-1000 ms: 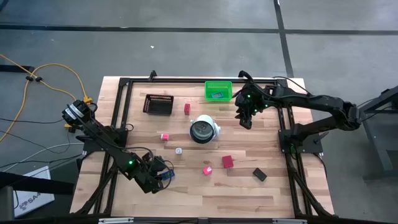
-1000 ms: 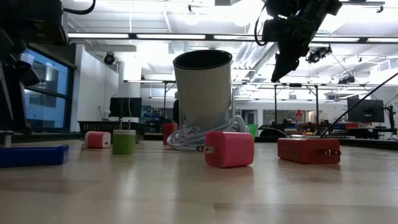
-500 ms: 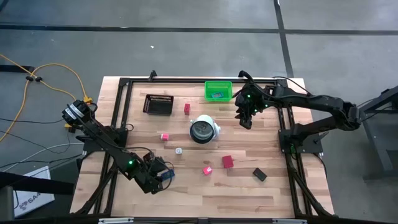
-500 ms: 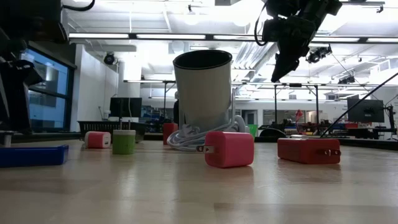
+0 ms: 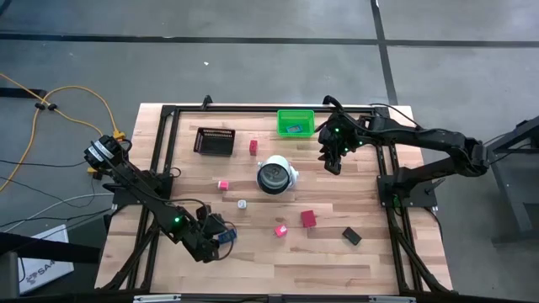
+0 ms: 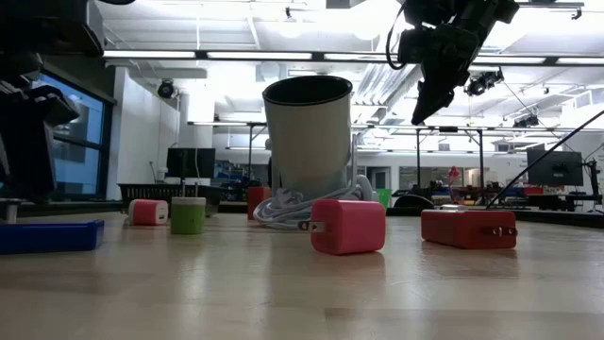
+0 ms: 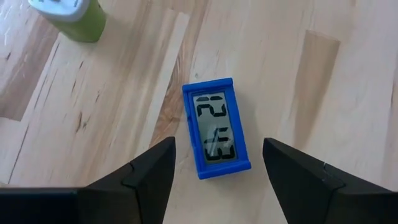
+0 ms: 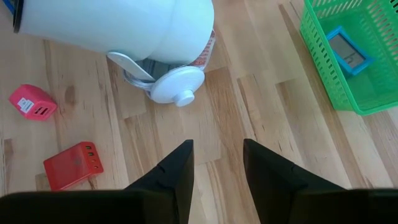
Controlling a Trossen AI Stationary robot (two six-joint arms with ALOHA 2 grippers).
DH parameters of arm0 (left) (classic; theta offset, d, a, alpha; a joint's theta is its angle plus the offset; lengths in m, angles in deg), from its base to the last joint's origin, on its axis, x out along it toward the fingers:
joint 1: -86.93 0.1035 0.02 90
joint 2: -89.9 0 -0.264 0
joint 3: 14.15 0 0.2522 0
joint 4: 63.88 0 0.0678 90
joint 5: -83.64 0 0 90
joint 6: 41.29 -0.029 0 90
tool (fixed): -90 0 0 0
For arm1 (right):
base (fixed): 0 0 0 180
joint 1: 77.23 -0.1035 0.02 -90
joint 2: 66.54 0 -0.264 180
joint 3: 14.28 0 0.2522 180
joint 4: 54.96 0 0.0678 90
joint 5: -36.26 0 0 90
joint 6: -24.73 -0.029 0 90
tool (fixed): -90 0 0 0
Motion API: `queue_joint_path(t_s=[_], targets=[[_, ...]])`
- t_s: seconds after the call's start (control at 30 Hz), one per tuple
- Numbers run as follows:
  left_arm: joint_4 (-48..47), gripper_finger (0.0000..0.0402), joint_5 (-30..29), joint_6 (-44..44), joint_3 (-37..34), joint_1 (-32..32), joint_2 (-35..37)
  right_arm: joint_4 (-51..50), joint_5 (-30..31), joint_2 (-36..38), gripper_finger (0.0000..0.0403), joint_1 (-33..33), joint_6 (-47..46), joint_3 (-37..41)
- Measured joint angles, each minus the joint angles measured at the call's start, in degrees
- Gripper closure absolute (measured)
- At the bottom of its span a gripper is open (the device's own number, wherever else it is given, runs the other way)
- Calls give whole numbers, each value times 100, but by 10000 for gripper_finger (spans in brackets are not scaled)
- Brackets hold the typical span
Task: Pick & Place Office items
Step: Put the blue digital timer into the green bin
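A blue flat clock with a grey display lies face up on the wood near the table's near left corner. My left gripper hovers over it, open, one finger on either side of the clock's near end and clear of it. My right gripper hangs high over the far right of the table, slightly open with nothing between its fingers. Loose on the table are a red block, a pink block, a second pink block, a black piece and a small green charger.
A large white cup stands upright mid-table with a white cord beside it. The green bin at the far edge holds another blue clock. The black mesh tray stands far left, with a red piece beside it.
My left gripper has stayed over the blue clock and rolled a little about its own pointing line. The clock lies where it was. My right gripper has kept still.
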Motion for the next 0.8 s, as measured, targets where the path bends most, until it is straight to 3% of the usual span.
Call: queue_joint_path(t_s=[0.4, 0.8], targets=[[778, 166, 216, 409, 12, -28, -445, 2, 15, -1, 278, 1, 47, 2], [628, 169, 305, 543, 20, -7, -466, 2, 15, -2, 278, 1, 47, 2]])
